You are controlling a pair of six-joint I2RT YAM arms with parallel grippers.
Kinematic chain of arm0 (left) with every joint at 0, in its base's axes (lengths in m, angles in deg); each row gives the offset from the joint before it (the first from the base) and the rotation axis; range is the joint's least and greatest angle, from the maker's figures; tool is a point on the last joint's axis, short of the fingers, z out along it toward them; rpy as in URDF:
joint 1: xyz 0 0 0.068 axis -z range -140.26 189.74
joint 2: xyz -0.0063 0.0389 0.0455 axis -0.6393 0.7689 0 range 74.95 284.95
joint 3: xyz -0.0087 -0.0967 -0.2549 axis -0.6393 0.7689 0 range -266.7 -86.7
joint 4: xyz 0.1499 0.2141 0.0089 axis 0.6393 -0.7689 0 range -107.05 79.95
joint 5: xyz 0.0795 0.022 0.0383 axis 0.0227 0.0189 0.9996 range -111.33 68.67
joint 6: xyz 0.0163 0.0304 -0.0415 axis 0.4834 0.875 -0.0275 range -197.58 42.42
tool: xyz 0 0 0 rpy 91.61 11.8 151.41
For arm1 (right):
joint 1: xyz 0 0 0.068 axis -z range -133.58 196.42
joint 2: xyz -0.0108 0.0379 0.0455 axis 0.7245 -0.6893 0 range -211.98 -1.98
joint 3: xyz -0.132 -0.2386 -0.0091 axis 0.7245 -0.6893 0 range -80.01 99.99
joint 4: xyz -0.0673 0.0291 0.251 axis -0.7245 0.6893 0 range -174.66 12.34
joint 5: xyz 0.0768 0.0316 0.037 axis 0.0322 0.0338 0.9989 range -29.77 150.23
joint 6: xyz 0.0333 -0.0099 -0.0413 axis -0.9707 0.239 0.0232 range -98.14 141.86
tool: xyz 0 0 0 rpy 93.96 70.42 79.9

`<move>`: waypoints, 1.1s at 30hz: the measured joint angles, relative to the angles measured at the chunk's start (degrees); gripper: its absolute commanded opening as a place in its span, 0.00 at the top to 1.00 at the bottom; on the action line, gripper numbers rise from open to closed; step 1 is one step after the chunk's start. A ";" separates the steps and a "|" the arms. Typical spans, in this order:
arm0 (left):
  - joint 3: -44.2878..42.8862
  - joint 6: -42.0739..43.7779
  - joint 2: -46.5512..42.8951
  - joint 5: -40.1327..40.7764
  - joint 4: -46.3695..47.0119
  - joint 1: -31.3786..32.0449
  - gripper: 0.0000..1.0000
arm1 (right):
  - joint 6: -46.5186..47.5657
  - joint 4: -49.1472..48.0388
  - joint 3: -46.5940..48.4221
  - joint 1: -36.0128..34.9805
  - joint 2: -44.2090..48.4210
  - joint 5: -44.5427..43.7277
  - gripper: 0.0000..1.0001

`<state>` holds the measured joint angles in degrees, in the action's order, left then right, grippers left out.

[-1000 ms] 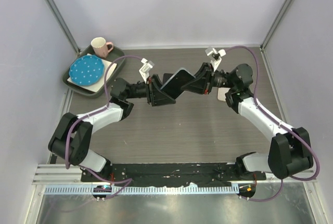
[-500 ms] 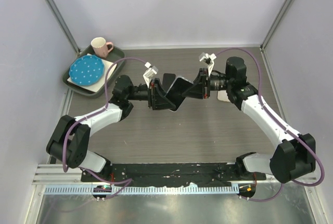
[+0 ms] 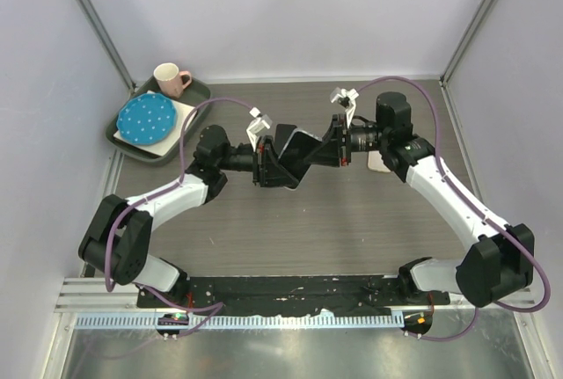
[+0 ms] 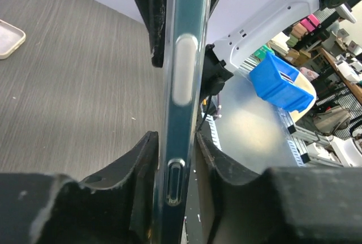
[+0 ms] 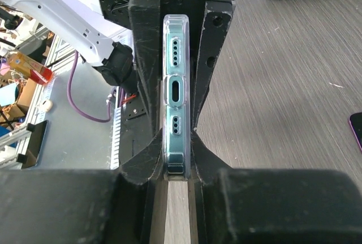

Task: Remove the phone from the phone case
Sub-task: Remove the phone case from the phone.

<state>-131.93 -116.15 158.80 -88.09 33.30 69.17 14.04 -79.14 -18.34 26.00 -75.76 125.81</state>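
The grey wood-grain desk (image 3: 352, 212) filled most of the overhead frame. A dark tray (image 3: 119, 133) sat at its upper left, carrying a blue dotted plate (image 3: 146, 118) and a pink mug (image 3: 170, 78).

At mid-frame your two arms met nose to nose. The right tool (image 3: 330, 149) had its fingers pressed together on one end of the phone case (image 3: 295, 155), and the left tool's fingers were still closing around the opposite end. The case sat tilted between them and, as far as I could judge, was lifted off the desk.

Your right wrist camera looked straight down the port end. There the teal phone (image 5: 175, 91) was fully seated inside the clear case. A small pale item (image 3: 376, 161) lay on the desk just right of the right tool.

Here is what could have gone wrong for you:
- **Both grips on the shell:** pulling apart would likely have become a tug-of-war, and the smoother grip would have slid off.
- **A sudden release:** if the case had flexed and let go, the phone could have dropped to the desk.
- **Squeezing harder:** this would have pinned the phone in more tightly.
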 measured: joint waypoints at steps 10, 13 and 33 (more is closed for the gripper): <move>-0.42 1.14 0.07 -0.59 -0.61 0.72 1.00 | 0.22 2.43 1.88 -1.64 -0.85 -1.66 0.97; -0.42 1.36 0.11 -0.57 -0.85 0.79 1.00 | 0.13 2.95 1.92 -1.64 -0.83 -2.12 0.70; 1.31 -13.42 1.46 -4.00 14.84 1.97 1.00 | -7.80 -1.57 11.65 0.55 0.33 -4.26 0.35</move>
<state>-130.62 -129.57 160.27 -92.09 48.14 71.14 6.24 -80.72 -6.69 26.55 -75.43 121.55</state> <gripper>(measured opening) 0.194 0.659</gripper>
